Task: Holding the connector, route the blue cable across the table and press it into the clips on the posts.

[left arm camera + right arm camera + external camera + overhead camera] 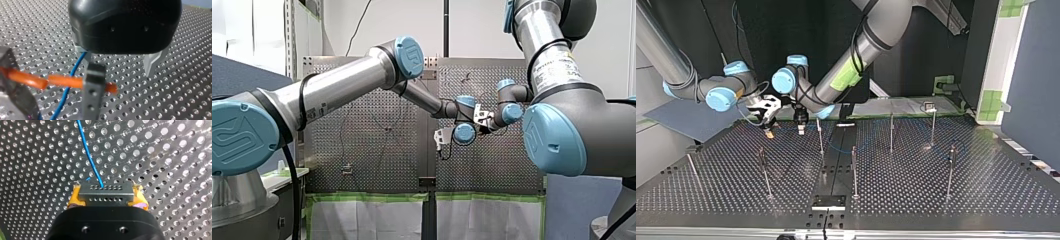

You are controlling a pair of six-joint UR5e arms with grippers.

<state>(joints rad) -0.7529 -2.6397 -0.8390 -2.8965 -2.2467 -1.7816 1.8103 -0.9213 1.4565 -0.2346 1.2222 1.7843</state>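
The right hand [107, 193] is clenched on the connector [106, 199], a small grey metal block with two rows of tiny round holes on its face. Yellow pads [74, 196], a little frayed at the edges, press the block from both sides. A black rounded housing covers the rest of the hand. The thin blue cable [87, 152], smooth and round, comes out of one hole in the upper row. It runs ahead of the hand over the bench [175, 170], a shiny metal plate full of regular countersunk holes, and its far end is cut off at the frame edge.

The left hand [118, 70] is released: its two flat, pale metal fingers [152, 62] stand well apart under a glossy black housing. The cable passes just beside one finger, and it cannot be told whether it touches. In front of this hand a post's grey clip and its orange rods are blurred, so their details are lost.

In the top view both hands hang close together at the back, left of the middle, low over the plate. Thin upright metal posts [854, 170] stand spread over the bench. Their clips are too small to make out, and the cable shows there only as a faint blue line among them. In the front view the fingertips of both hands are hard to make out behind the wrist joints.
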